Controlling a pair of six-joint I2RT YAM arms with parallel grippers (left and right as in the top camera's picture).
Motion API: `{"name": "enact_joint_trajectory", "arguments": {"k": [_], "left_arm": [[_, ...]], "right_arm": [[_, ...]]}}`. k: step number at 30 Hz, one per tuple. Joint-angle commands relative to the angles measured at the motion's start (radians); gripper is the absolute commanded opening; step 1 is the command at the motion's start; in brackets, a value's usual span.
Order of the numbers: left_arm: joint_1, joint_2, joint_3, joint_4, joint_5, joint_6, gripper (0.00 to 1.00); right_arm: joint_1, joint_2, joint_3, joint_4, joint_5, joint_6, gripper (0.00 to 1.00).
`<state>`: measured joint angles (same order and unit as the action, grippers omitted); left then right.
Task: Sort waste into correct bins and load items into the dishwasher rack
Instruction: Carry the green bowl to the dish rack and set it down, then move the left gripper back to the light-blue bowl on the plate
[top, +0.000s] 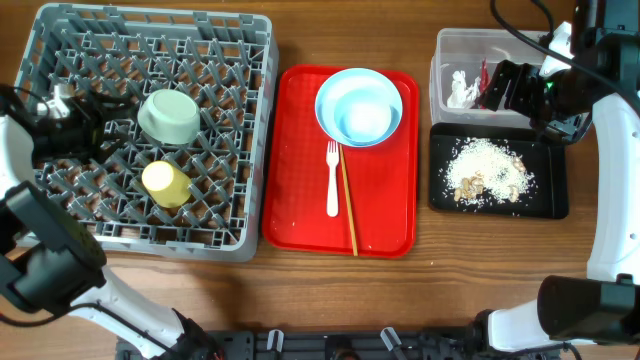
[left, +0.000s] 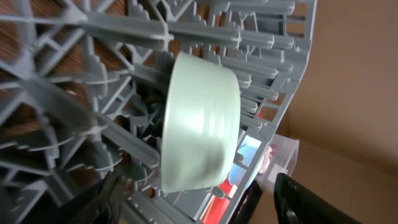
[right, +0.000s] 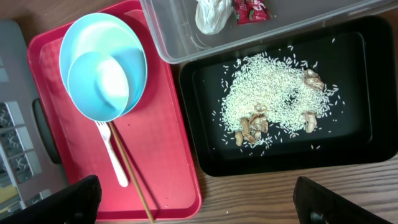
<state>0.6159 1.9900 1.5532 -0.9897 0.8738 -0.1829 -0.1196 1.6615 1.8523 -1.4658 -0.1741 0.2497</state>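
Observation:
The grey dishwasher rack holds the light-green bowl and the yellow cup. My left gripper is open and empty inside the rack, just left of the green bowl; its fingers show low in the left wrist view. The blue bowl sits in the blue plate on the red tray. The white fork and the chopsticks lie beside it. My right gripper is open and empty over the clear tub and the black tray.
The clear tub holds the tissue and the wrapper. The black tray holds rice crumbs. The red tray carries the plate, bowl, fork and chopsticks. My right fingers are spread wide.

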Motion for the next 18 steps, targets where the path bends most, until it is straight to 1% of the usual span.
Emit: {"name": "enact_joint_trajectory", "arguments": {"k": [1,5,9,12,15,18], "left_arm": [[0.008,-0.119,0.004,0.013,-0.012,0.023,0.78],[-0.031,-0.208,0.004,0.016,-0.035,0.024,0.78],[-0.147,-0.290,0.004,0.030,-0.133,0.023,0.78],[-0.301,-0.334,0.004,0.076,-0.256,0.023,0.79],[-0.466,-0.342,0.004,0.147,-0.372,0.023,0.85],[-0.618,-0.330,0.004,0.219,-0.463,0.023,0.86]], "right_arm": [[0.000,0.002,0.005,0.000,0.018,0.012,1.00],[-0.001,0.002,0.005,0.001,0.019,0.011,1.00],[-0.001,0.002,0.005,0.003,0.072,0.006,1.00],[-0.004,0.002,0.005,0.003,0.106,0.013,1.00],[-0.010,0.002,0.005,0.003,0.143,0.013,1.00],[-0.019,0.002,0.005,0.003,0.156,0.016,1.00]]}}
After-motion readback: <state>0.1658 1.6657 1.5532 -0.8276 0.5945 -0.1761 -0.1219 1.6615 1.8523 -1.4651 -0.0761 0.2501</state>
